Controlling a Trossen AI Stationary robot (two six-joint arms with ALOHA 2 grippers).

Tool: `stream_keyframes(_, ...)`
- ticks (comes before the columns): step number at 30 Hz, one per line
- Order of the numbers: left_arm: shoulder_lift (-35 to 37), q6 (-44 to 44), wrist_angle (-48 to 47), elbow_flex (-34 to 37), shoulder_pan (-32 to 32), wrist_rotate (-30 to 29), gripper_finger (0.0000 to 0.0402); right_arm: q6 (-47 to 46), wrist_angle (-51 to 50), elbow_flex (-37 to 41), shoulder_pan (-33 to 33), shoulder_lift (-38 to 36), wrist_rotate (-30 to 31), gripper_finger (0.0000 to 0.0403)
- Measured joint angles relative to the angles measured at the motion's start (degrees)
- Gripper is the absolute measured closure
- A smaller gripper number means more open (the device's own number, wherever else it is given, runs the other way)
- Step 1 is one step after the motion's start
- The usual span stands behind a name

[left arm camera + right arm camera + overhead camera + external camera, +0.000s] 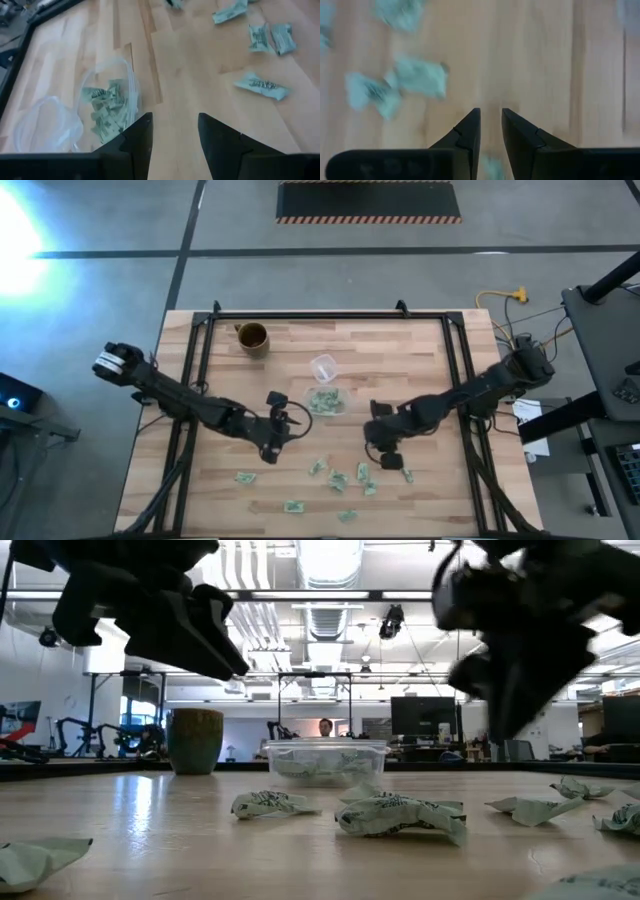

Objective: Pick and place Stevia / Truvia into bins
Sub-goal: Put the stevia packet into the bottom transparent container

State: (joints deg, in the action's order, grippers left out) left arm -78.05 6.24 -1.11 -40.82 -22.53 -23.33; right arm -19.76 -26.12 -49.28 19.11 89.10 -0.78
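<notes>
Left claw hangs spread and empty just beside the bin, which already holds several packets. Right claw hovers low over loose Stevia packets scattered on the near surface, fingers narrowly parted, nothing between them. Judgement: next pick belongs to the right claw. Centre over one packet lying apart from the others, descend squarely, pinch its crumpled ridge, lift clear before carrying.

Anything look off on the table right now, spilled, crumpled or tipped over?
Nothing is tipped or spilled. The loose packets on the table look crumpled rather than flat, which may make them harder to grasp. The clear container sits upright with packets inside, and the brown mug stands upright.
</notes>
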Motion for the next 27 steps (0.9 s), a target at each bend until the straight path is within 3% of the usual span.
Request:
stream_keyframes(5, 0.35, -0.04, 0.23, -0.07, -0.03, -0.19, 0.0260, -6.33, -6.74, 0.00, 3.55, -0.22, 4.21, 0.0333)
stream_keyframes(17, 0.33, -0.09, 0.13, -0.07, -0.01, -1.12, 0.0260, -7.27, -6.83, 0.19, 9.98, -0.22, 14.63, 0.0328)
stream_keyframes(27, 0.31, -0.09, 0.16, -0.04, 0.01, -1.09, 0.0260, -10.50, -5.87, 3.07, 10.40, 0.00, 15.54, 0.0295)
